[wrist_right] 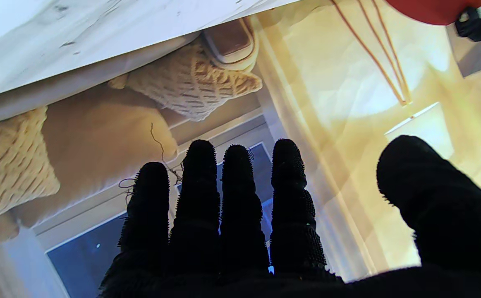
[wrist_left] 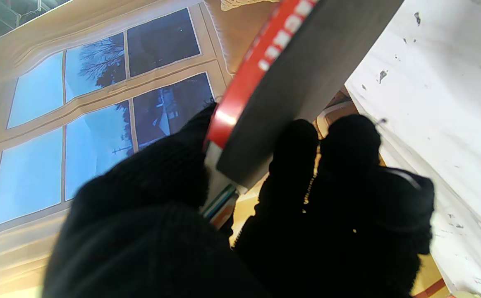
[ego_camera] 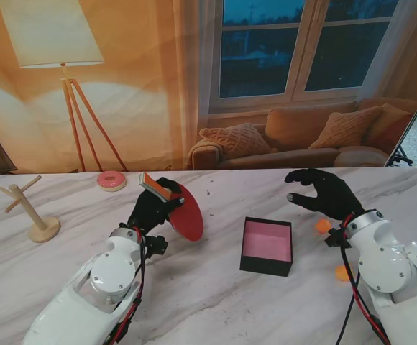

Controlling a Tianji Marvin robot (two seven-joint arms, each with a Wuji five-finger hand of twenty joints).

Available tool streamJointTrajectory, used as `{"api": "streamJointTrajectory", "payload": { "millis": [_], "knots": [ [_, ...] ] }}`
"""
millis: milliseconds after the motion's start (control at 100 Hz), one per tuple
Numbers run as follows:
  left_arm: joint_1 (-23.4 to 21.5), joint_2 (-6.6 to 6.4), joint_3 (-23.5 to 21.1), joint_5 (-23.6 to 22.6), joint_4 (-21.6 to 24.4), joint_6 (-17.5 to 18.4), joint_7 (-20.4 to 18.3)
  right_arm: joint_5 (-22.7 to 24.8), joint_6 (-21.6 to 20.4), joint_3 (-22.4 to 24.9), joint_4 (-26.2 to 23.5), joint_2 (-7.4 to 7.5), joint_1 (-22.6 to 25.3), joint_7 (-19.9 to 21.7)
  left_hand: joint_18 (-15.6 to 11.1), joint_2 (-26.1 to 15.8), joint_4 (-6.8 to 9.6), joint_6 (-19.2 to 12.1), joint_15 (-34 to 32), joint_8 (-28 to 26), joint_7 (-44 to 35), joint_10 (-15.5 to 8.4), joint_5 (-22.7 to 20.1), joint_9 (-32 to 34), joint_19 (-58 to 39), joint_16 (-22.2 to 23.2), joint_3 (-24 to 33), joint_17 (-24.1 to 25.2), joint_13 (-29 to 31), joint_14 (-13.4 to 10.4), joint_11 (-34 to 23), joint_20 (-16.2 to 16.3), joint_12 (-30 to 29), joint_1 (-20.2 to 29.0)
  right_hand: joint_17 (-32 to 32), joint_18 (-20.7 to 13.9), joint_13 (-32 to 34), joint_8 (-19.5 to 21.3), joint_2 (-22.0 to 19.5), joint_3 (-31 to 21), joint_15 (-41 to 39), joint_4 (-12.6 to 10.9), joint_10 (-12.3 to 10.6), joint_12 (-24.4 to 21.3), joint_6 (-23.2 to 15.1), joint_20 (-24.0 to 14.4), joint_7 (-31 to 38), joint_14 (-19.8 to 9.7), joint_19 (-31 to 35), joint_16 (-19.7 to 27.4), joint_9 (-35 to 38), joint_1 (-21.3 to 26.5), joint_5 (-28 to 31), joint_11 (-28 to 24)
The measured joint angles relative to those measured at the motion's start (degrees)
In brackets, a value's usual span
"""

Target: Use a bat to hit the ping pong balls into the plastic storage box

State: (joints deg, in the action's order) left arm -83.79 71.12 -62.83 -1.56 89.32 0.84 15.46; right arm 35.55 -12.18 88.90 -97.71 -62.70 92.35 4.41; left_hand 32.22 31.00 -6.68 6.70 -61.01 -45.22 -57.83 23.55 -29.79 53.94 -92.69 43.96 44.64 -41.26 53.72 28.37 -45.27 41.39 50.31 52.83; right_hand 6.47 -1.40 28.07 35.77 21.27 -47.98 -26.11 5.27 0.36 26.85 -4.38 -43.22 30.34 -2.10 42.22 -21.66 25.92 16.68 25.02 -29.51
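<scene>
Gripping the bat (ego_camera: 182, 210) in the left hand (ego_camera: 153, 205), fingers (wrist_left: 350, 140) clamped on the handle, red blade angled down towards the storage box (ego_camera: 267, 246) at mid-surface, probably readying a sweep. Hovering the right hand (ego_camera: 323, 192) empty, fingers (wrist_right: 240, 186) spread, over two orange ping pong balls (ego_camera: 324, 226) lying near the surface's right edge, beside the box.

The only lettering in view runs along the red edge of the bat (wrist_left: 265, 54) in the left wrist view, as a row of white marks. It is too blurred and too foreshortened to read. No other text, number or sign can be read.
</scene>
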Motion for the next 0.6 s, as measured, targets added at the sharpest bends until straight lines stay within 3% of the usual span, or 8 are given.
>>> {"api": "streamJointTrajectory", "payload": {
  "millis": [310, 600],
  "knots": [
    [-0.68, 0.09, -0.11, -0.32, 0.37, -0.19, 0.52, 7.98, 0.17, 5.95, 2.25, 0.67, 0.28, -1.21, 0.0, 0.0, 0.0, 0.0, -0.14, -0.3, -0.11, 0.0, 0.0, 0.0, -0.16, 0.21, 0.0, 0.0, 0.0, 0.0, 0.0, 0.02, 0.02, 0.0, 0.01, 0.0, 0.46, 0.64, 0.73, -1.25, -1.29, 0.0, 0.34, 1.05, -0.21, 0.0, 0.53, 0.0, 2.98, -1.23, 1.07, 0.67, 0.57, -1.17],
    [-0.59, 0.1, -0.08, -0.34, 0.33, -0.06, 0.43, 11.31, 2.3, 9.48, 3.76, 1.19, 2.53, -1.94, 0.0, 0.0, 0.0, 0.0, -0.21, -0.36, -0.37, 0.0, 0.02, -0.01, -0.26, 0.23, 0.0, 0.0, 0.0, 0.0, -0.01, 0.02, 0.02, 0.0, -0.39, 0.0, 0.46, -0.98, 1.52, -3.15, -1.28, 0.0, 0.34, 1.05, -1.61, 1.45, -1.93, 0.0, 3.02, -1.24, 1.03, 1.28, 0.34, -0.63]
  ]
}}
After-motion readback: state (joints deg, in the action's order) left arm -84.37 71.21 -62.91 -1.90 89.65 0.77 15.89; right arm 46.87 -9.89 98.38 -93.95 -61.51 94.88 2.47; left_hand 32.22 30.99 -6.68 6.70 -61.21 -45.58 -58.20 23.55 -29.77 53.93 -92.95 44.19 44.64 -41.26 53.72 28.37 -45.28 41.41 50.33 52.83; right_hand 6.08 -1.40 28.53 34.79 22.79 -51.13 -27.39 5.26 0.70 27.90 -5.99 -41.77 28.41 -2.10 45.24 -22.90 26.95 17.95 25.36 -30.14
